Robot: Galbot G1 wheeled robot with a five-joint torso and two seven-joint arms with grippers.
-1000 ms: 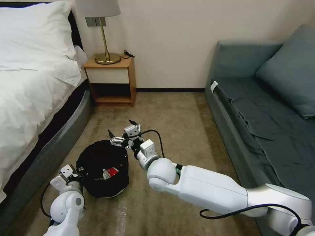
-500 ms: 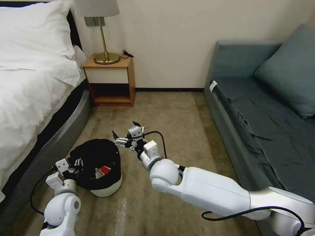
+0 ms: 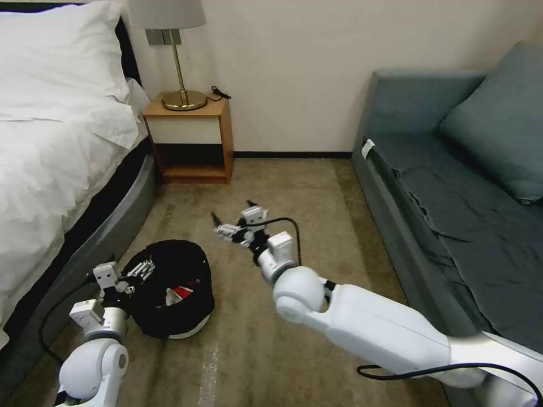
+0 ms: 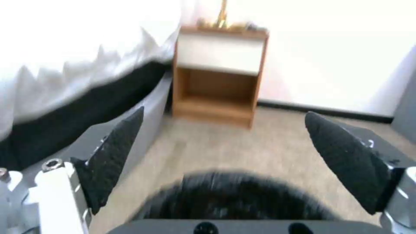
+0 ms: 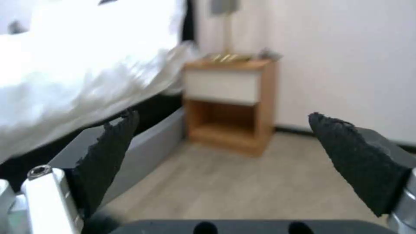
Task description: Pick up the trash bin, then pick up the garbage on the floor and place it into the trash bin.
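The trash bin (image 3: 169,271), round and black with a bag liner and a whitish base, stands on the carpet near the bed. Some garbage lies inside it: a red-white packet (image 3: 182,293) beside a pale item I cannot make out. My left gripper (image 3: 142,269) is at the bin's left rim. In the left wrist view this gripper (image 4: 224,113) is open, with the bin's black rim (image 4: 234,195) blurred below it. My right gripper (image 3: 231,210) hovers open over the carpet, to the right of the bin and beyond it. The right wrist view shows nothing held in it (image 5: 223,114).
A bed (image 3: 51,164) with white linen runs along the left. A wooden nightstand (image 3: 189,141) with a brass lamp (image 3: 181,68) stands against the back wall. On the right is a grey-blue sofa (image 3: 452,186). Bare carpet (image 3: 294,186) lies between them.
The bin is still resting on the carpet. My right gripper has moved right, away from its rim. My left arm has risen and its gripper has opened.
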